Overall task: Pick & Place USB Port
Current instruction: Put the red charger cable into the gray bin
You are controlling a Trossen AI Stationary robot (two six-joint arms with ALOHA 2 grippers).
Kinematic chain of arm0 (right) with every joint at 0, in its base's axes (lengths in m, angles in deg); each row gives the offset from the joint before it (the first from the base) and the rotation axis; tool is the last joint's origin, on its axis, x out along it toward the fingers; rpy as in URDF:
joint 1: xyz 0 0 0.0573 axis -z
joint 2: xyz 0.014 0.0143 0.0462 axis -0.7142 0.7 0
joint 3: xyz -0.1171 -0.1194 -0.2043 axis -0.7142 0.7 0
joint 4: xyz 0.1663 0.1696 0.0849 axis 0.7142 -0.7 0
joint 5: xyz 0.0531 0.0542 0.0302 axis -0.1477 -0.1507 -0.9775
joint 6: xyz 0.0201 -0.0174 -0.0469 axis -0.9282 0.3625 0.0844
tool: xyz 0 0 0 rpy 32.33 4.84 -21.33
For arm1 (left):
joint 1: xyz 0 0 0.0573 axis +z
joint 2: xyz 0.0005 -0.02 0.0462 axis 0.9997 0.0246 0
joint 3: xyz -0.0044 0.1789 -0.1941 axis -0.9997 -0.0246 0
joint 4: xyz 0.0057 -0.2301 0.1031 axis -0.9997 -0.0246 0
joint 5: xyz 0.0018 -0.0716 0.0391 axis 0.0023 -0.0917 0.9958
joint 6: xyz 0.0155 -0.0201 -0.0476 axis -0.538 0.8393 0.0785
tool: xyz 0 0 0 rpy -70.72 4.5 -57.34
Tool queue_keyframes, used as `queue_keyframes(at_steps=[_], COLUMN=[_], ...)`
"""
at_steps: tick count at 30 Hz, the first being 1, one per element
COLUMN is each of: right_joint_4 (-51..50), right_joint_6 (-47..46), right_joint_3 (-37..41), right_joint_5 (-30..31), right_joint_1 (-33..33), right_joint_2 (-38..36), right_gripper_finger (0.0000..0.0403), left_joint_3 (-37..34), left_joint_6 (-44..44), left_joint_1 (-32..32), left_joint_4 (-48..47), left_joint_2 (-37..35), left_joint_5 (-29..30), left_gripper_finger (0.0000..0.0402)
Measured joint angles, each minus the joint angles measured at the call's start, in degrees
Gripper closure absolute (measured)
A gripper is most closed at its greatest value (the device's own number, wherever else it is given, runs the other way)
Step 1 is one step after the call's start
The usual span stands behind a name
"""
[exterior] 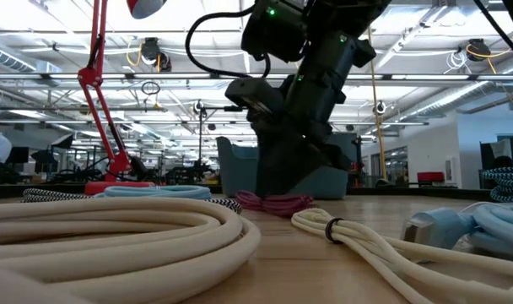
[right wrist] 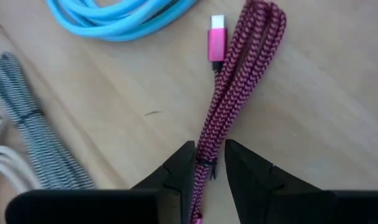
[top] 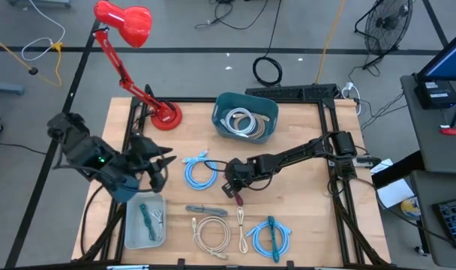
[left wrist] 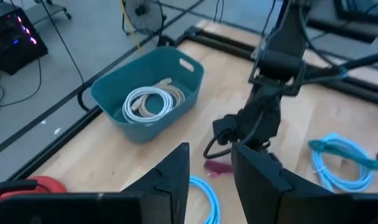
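Your surface (top: 303,217) is a pale wooden top crowded with coiled leads, with a teal bin (top: 245,116) holding white coils at the upper middle of the high view and a shallow grey tray (top: 144,220) at the lower left. The left tool (top: 159,166) waits at the left side of the high view, above the tray, its fingers parted with nothing between them. The right tool (top: 235,189) is the one at work, reaching in from the right to the middle of the surface. Your task's thing is the magenta braided cable (right wrist: 234,93), a slim folded bundle lying on the wood just right of a blue coil (top: 200,171) in the high view; in the right wrist view it runs from between the fingers up to the top centre of the frame, its pink USB plug (right wrist: 216,42) lying beside the strands. Expect it to be very light and soft: the braid should give decent friction, but the bundle will likely sag and swing at both ends when lifted, and loose strands could slip out of a pinch. The small dark tie (right wrist: 206,162) binding the strands looks like the best place to take hold, since all the loops are gathered there. The right tool's fingers are narrowly apart, straddling the bundle right at that tie; they appear to be flanking it and not yet clenched on it.
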Motion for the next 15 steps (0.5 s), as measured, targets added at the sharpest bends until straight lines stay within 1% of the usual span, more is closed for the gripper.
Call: queue_keyframes(at_steps=[4,10,15], right_joint_4=[-1.4,-1.2,-1.5], right_joint_6=[1.5,1.4,1.7], right_joint_3=[0.0,-0.2,-0.2], right_joint_5=[1.5,-0.4,-0.6], right_joint_1=[0.0,-0.1,-0.1], right_joint_2=[0.9,3.5,4.1], right_gripper_finger=[0.0323,0.0324,0.0345], left_joint_3=[0.0,0.0,0.0], left_joint_6=[1.4,3.3,3.9], left_joint_1=[-1.8,-2.9,-2.9], left_joint_4=[-0.1,-0.3,-0.4], left_joint_2=[-0.2,-0.2,-0.2], left_joint_5=[1.8,2.6,2.6], left_gripper_finger=[0.028,0.028,0.028])
